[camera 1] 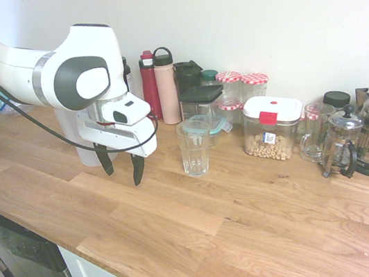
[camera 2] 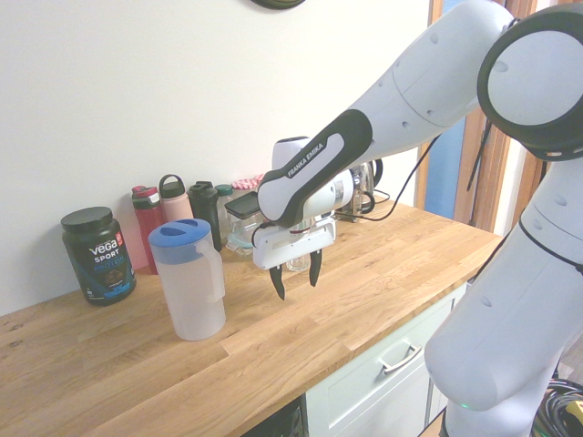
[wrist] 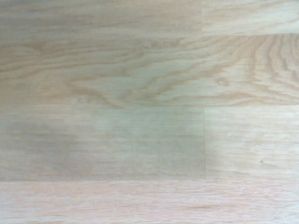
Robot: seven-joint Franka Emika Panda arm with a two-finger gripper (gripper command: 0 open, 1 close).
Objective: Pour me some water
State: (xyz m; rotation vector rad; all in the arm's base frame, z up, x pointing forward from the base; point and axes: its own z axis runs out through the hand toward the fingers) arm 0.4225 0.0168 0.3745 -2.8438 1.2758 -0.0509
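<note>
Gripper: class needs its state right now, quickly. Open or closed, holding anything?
Gripper: open, holding nothing, fingers apart above the counter.

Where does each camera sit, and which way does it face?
First exterior: across from the arm, facing wall and counter; arm and gripper enter left.
Second exterior: the arm's side, facing the same wall; arm enters right.
Wrist: on the wrist, facing bare wood; no robot parts.
Both exteriors share the pitcher and bottles.
</note>
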